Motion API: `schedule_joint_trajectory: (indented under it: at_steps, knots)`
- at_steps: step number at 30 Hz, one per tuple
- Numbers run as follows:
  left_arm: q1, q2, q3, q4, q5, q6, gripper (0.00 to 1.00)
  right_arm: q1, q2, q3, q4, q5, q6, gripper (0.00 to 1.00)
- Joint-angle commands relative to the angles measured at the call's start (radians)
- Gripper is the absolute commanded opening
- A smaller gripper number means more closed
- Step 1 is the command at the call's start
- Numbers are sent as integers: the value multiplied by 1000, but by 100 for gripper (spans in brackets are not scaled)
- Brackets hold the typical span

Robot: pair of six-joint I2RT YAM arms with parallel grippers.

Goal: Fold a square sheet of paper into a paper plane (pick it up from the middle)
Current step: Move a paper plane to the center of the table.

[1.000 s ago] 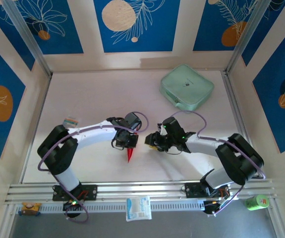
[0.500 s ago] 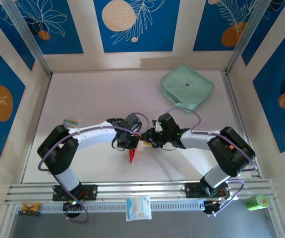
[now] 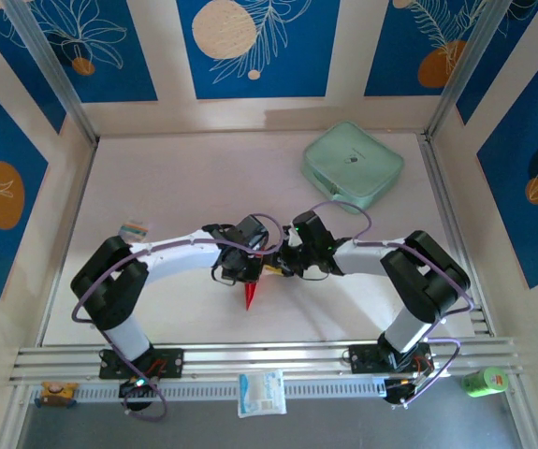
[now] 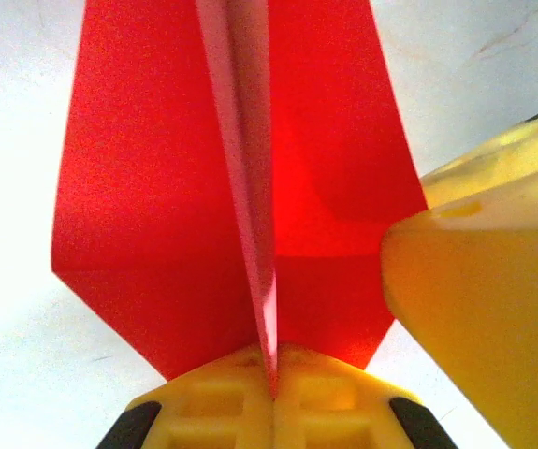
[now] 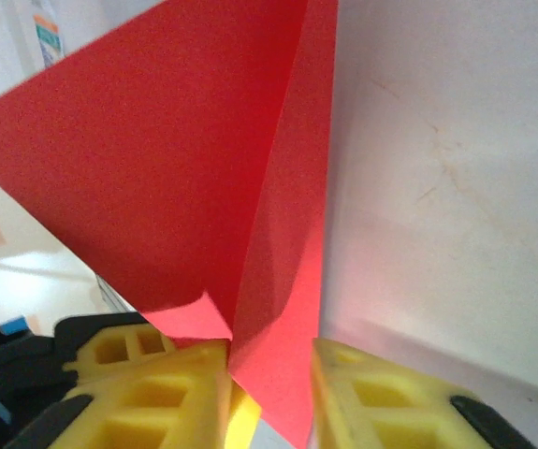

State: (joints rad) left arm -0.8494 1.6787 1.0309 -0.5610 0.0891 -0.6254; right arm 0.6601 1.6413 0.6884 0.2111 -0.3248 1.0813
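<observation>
Pale table, red paper plane pinched in left gripper

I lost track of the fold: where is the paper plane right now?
The paper plane is mid-table in the top view, nose toward the arm bases, pinched in the left gripper, with the right gripper straddling it from the right.

Mint-green case lies on the table's far right, white packet at near edge.
</observation>
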Motion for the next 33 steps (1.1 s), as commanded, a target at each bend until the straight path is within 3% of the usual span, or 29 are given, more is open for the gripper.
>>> schedule_joint_trajectory:
  at_steps: [1, 15, 33]
  knots:
    - [-12, -22, -6, -9, 6, 14, 0, 4, 17, 15, -53, -5, -13, 22]
    - [-11, -59, 11, -14, -17, 44, 14, 2, -4, 8, -62, 7, -14, 5]
    - [-11, -112, -21, 12, -74, 47, 39, 1, -1, 14, -74, 4, -17, 2]
